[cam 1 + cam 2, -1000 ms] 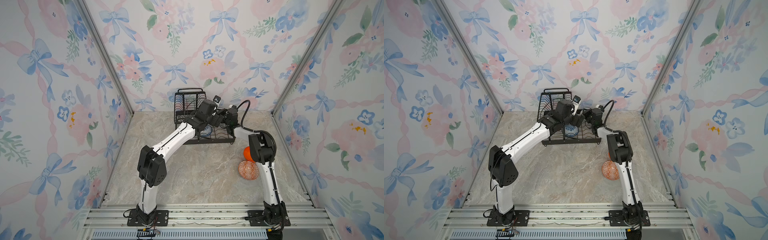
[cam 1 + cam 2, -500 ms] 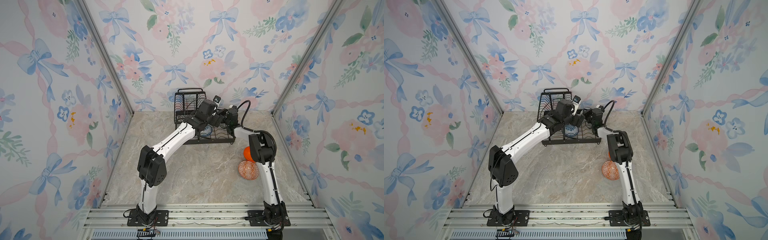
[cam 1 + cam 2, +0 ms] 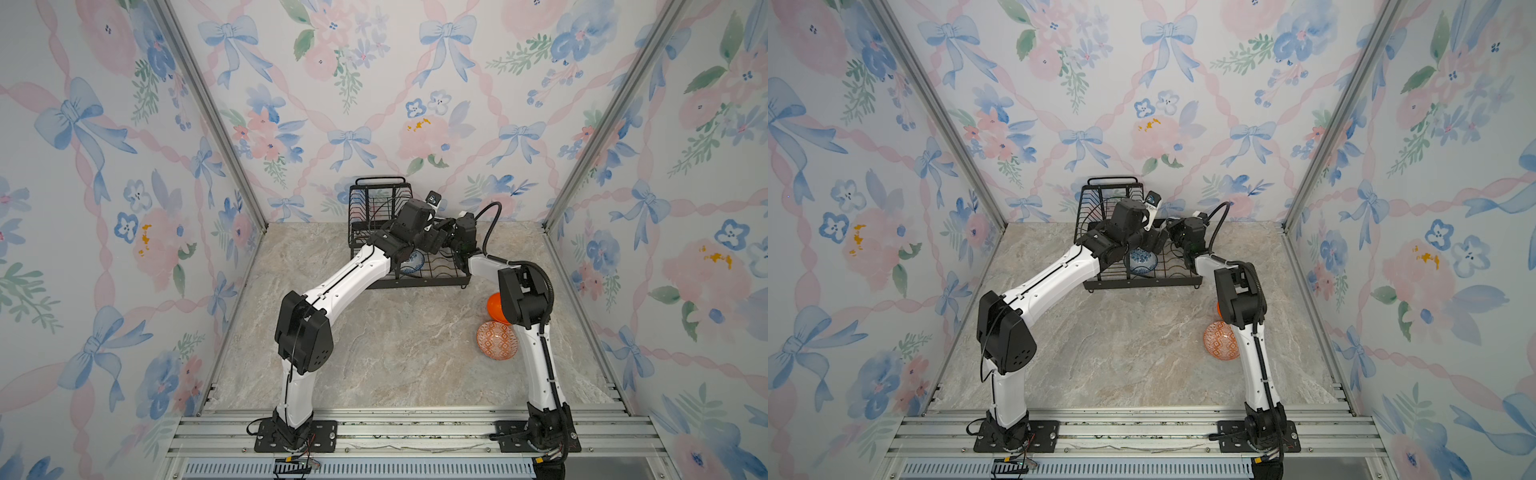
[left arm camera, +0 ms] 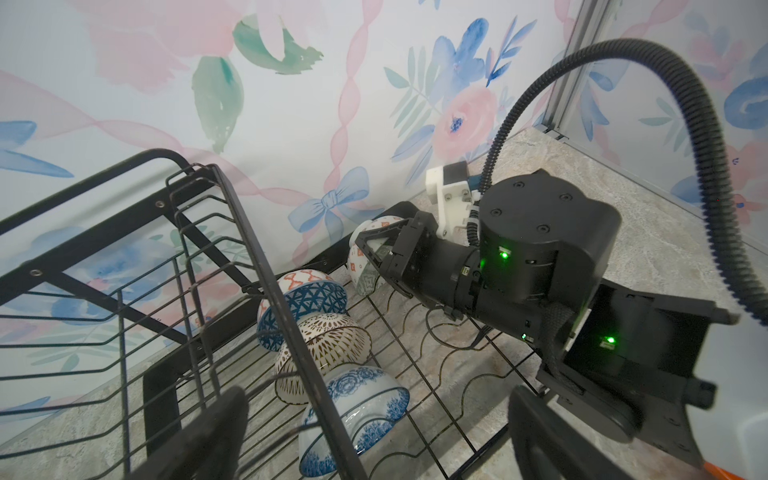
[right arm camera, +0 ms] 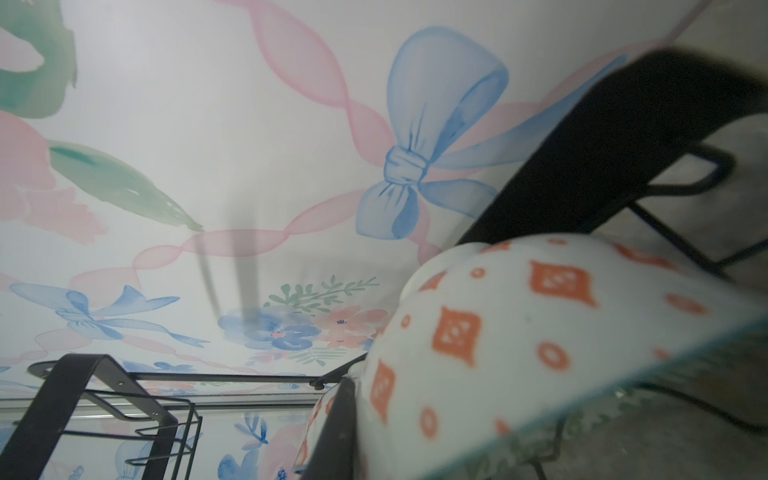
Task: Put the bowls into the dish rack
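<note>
Six bowls. Both top views show two on the table [image 3: 374, 353], right of centre: plain orange bowl [image 3: 493, 305] and orange-patterned bowl [image 3: 496, 340]. Only the left wrist view shows three in a row in the dish rack [image 4: 257, 266]: dark-blue bowl [image 4: 307, 303], brown bowl [image 4: 332, 345], floral bowl [image 4: 361, 399]. There the right gripper [image 4: 374, 253] pinches a diamond-print bowl [image 4: 354, 259], and the left gripper [image 4: 376, 397] is spread wide, holding nothing.

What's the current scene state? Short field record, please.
rack: dish rack at the far end of the table
racked: dark-blue geometric bowl, brown-white bowl, blue floral bowl, on edge in a row in the lower tray
right end effector: gripping green-lined bowl by its rim, at the back of the tray
left end effector: open, empty, above the racked row
loose on table: orange-white patterned bowl, plain orange bowl
</note>
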You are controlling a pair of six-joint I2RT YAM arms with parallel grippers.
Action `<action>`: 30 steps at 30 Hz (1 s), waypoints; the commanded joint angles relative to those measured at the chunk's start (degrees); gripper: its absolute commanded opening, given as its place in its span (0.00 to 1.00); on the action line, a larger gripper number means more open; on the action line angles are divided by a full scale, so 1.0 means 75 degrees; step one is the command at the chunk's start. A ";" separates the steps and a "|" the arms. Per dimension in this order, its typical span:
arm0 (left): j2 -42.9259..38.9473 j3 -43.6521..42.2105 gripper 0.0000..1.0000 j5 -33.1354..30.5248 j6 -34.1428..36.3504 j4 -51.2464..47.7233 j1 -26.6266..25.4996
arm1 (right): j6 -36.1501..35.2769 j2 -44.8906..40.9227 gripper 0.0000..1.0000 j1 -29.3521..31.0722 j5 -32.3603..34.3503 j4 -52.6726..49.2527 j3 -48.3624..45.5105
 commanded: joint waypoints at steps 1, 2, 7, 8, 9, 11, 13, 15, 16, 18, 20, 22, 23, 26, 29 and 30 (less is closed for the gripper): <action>-0.0162 -0.0124 0.98 -0.0067 0.0045 0.0003 0.0024 | 0.0048 -0.0352 0.14 -0.0015 0.0009 -0.0284 -0.0157; -0.0166 -0.0124 0.98 -0.0016 0.0028 0.0001 0.0024 | 0.0033 -0.0358 0.16 -0.0016 0.0007 -0.0311 -0.0157; -0.0168 -0.0146 0.98 0.0063 -0.0057 0.0001 0.0024 | 0.0034 -0.0423 0.17 -0.0006 0.0015 -0.0396 -0.0210; -0.0178 -0.0147 0.98 0.0072 -0.0062 0.0002 0.0024 | 0.0025 -0.0435 0.17 -0.0004 0.0019 -0.0416 -0.0212; -0.0180 -0.0147 0.98 0.0064 -0.0056 0.0001 0.0024 | 0.0021 -0.0448 0.18 -0.0004 0.0018 -0.0439 -0.0221; -0.0172 -0.0147 0.98 0.0083 -0.0062 0.0002 0.0024 | 0.0032 -0.0450 0.18 -0.0004 0.0016 -0.0464 -0.0218; -0.0176 -0.0147 0.98 0.0077 -0.0060 0.0002 0.0018 | 0.0032 -0.0451 0.19 -0.0004 0.0019 -0.0497 -0.0221; -0.0186 -0.0157 0.98 0.0070 -0.0060 0.0002 0.0024 | 0.0050 -0.0455 0.19 -0.0004 0.0019 -0.0550 -0.0206; -0.0183 -0.0159 0.98 0.0074 -0.0056 0.0002 0.0024 | 0.0027 -0.0456 0.19 -0.0004 0.0010 -0.0520 -0.0205; -0.0205 -0.0181 0.98 0.0056 -0.0061 0.0002 0.0024 | 0.0021 -0.0470 0.19 -0.0005 -0.0010 -0.0528 -0.0231; -0.0217 -0.0205 0.98 0.0051 -0.0064 0.0002 0.0024 | 0.0033 -0.0496 0.20 -0.0015 -0.0022 -0.0529 -0.0285; -0.0229 -0.0229 0.98 0.0051 -0.0054 0.0002 0.0030 | 0.0047 -0.0531 0.21 -0.0027 -0.0009 -0.0515 -0.0348; -0.0228 -0.0241 0.98 0.0051 -0.0054 0.0001 0.0024 | 0.0046 -0.0543 0.21 -0.0029 0.0000 -0.0513 -0.0375; -0.0236 -0.0253 0.98 0.0041 -0.0063 -0.0003 0.0024 | 0.0032 -0.0590 0.22 -0.0040 0.0007 -0.0484 -0.0428; -0.0235 -0.0232 0.98 0.0006 -0.0066 0.0007 0.0024 | -0.0019 -0.0631 0.24 -0.0040 0.0003 -0.0457 -0.0475; -0.0223 -0.0218 0.98 0.0010 -0.0077 0.0005 0.0023 | -0.0048 -0.0657 0.24 -0.0040 -0.0014 -0.0465 -0.0491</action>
